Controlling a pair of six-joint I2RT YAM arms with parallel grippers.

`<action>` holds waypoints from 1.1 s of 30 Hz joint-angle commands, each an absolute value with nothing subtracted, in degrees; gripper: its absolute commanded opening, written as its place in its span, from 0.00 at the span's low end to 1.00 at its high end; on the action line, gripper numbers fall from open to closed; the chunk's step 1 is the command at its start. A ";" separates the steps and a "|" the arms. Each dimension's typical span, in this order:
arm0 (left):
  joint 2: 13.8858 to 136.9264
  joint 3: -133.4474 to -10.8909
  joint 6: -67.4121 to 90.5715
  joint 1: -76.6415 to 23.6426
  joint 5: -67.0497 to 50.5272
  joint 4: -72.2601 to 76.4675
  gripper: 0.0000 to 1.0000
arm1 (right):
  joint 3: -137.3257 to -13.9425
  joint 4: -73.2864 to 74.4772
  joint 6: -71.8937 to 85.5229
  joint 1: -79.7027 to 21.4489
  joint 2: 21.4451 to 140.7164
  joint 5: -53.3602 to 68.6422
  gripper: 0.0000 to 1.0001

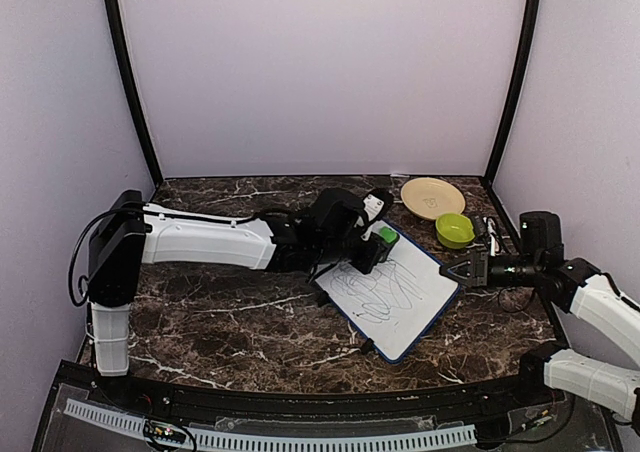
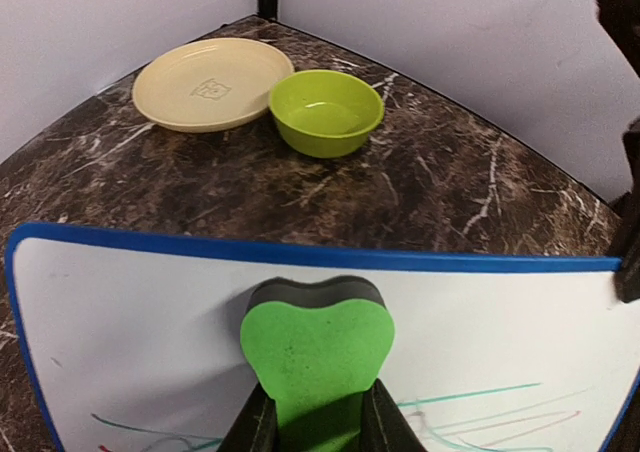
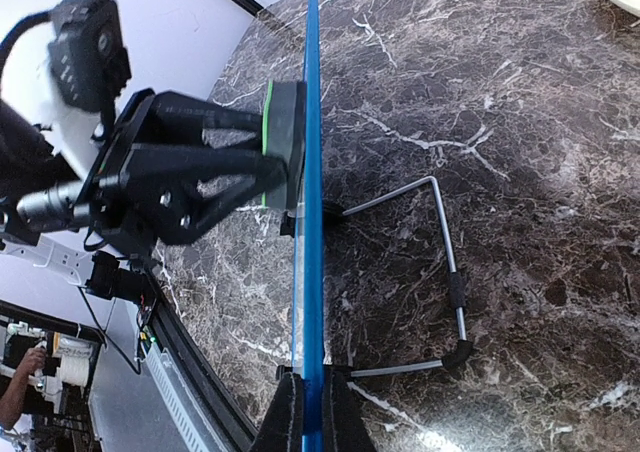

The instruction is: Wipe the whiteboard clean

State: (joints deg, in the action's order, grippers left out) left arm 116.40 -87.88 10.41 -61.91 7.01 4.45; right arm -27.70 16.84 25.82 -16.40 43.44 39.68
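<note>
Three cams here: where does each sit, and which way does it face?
Top external: above, behind the bases, looking down on table; left arm, right arm, whiteboard between.
Left wrist: faces far corner across whiteboard; left gripper holds eraser, plate and bowl beyond.
Right wrist: sights along whiteboard's edge toward left arm; right gripper clamps it.
Shared: whiteboard and eraser in all three.

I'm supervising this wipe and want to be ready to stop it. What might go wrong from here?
1. The right hand pinches only one edge of the blue-framed white whiteboard; pressure from the green bone-shaped foam eraser in the left hand might pivot or slip it.
2. The lime-green bowl stands close behind the board; a shove may knock it.
</note>
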 commanded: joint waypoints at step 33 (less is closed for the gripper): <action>113.56 -77.39 8.57 -64.62 9.31 10.19 0.00 | -27.72 15.60 25.15 -17.05 42.55 41.26 0.00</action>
State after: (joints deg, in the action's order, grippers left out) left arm 115.85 -80.90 5.61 -69.12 6.74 12.38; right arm -27.70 16.95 25.69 -16.49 43.16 39.59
